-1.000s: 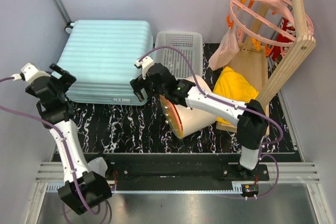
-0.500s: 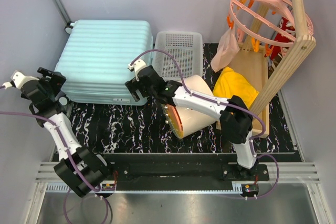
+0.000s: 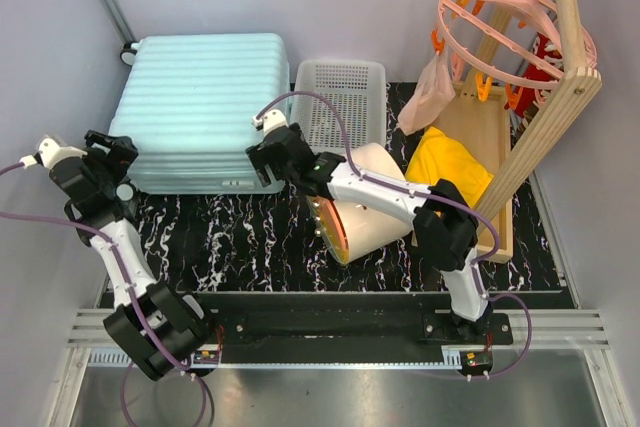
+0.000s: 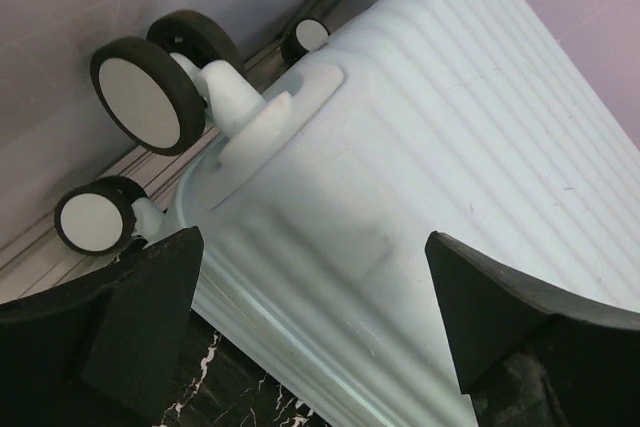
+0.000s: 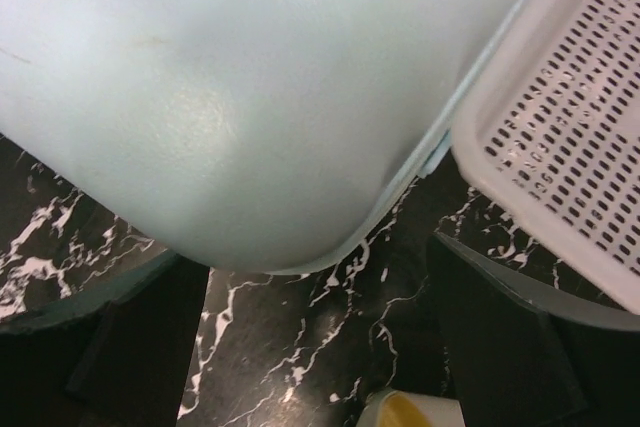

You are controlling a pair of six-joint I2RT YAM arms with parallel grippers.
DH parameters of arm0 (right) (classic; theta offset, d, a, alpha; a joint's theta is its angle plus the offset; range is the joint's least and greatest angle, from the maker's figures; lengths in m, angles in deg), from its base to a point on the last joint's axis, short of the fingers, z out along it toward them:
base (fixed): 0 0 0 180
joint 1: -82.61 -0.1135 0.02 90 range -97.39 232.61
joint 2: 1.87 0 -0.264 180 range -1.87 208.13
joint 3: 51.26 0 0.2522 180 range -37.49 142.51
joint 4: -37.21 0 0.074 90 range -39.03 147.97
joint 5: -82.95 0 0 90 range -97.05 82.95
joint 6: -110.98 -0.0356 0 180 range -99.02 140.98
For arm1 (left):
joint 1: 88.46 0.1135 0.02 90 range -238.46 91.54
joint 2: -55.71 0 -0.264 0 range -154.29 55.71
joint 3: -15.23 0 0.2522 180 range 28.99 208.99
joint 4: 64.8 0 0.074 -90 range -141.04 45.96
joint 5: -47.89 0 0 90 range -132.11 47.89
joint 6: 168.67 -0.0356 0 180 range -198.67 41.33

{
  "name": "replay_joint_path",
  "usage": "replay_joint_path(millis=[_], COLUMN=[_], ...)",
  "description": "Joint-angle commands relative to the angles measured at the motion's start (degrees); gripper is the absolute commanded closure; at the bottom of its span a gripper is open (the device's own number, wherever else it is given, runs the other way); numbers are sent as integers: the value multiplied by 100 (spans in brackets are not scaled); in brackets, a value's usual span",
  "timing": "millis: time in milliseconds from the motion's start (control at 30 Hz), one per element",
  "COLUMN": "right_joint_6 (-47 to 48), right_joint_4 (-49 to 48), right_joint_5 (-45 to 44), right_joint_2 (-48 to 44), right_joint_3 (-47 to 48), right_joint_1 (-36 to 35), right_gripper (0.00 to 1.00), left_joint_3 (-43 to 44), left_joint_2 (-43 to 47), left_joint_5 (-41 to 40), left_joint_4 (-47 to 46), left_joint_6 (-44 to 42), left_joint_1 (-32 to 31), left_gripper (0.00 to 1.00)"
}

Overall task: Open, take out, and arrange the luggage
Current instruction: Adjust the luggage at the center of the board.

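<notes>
The luggage (image 3: 200, 107) is a pale mint ribbed suitcase lying flat and closed at the back left, wheels toward the left wall. My left gripper (image 3: 110, 155) stands open at its near left corner. In the left wrist view the ribbed shell (image 4: 450, 147) and black wheels (image 4: 150, 87) fill the frame, and the open gripper (image 4: 320, 317) holds nothing. My right gripper (image 3: 270, 155) is open at the near right corner. The right wrist view shows that rounded corner (image 5: 230, 97) just ahead of the open gripper (image 5: 320, 337), with marble tabletop between the fingers.
A white mesh basket (image 3: 340, 97) stands right beside the suitcase (image 5: 560, 127). A cream cylinder with an orange end (image 3: 360, 209) lies under the right arm. A yellow cloth (image 3: 450, 162), a wooden rack (image 3: 545, 107) and a pink round hanger (image 3: 500, 32) fill the right side.
The left gripper swung out to the left, then came back toward the suitcase's near left corner. The right gripper moved lower at the near right corner.
</notes>
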Motion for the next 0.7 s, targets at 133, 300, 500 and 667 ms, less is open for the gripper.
replay_joint_path(millis=[133, 300, 500, 667], right_joint_6=[330, 295, 671, 936], right_joint_4=[-207, -128, -128, 144], right_joint_5=[-1299, -1283, -815, -1220], right_joint_2=[15, -239, -722, -908], right_joint_3=[-78, -227, -210, 10], right_joint_1=[749, 776, 277, -436], right_gripper=[9, 8, 7, 6], left_joint_3=[38, 65, 56, 73], left_joint_2=[530, 584, 662, 785], left_joint_5=[-221, -186, 60, 165], left_joint_4=[-127, -127, -162, -179], left_joint_6=[-39, -21, 102, 119], left_joint_1=[-24, -24, -15, -33], left_gripper=[1, 1, 1, 1])
